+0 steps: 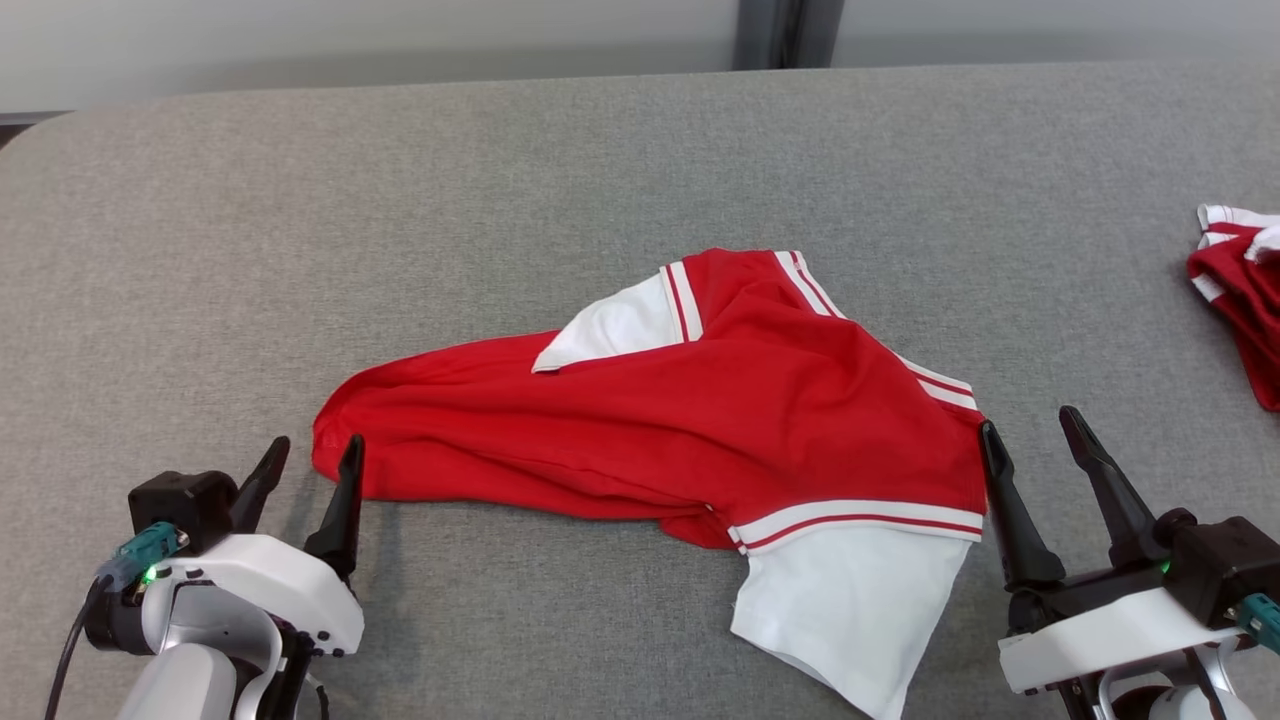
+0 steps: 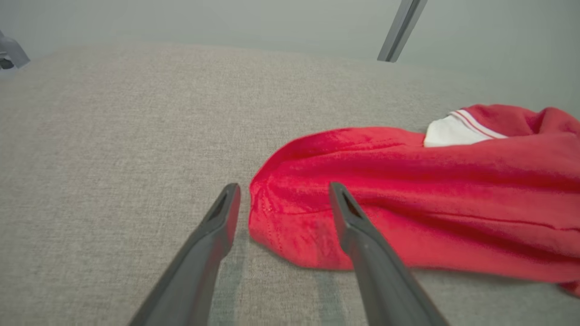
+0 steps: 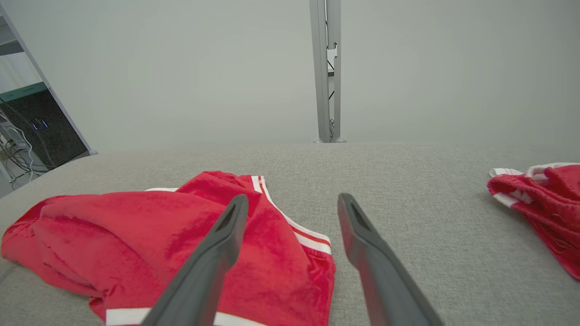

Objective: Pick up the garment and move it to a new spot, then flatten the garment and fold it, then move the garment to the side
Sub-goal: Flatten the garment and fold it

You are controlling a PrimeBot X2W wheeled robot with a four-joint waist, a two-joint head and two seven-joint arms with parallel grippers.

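Coarse grey woven fabric covers the tabletop [image 1: 600, 170], which is rounded at the upper left of the frame. Behind it are a plain pale wall [image 1: 400, 40] and a dark upright post [image 1: 785, 30]. The garment [image 1: 700, 420], soft red knit with white sleeves and striped trim, lies crumpled at centre frame. The left end effector [image 1: 316, 442], lower left, stands with its fingers apart at the garment's left tip. The right end effector [image 1: 1028, 420], lower right, also stands apart, just beside the garment's right edge. Another red-and-white cloth [image 1: 1240, 300] is bunched at the right edge.

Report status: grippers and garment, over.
Left gripper open, right gripper open, both empty, at either end of the red-and-white shirt. Shirt crumpled, not yet folded. Second red garment lies apart, far right.
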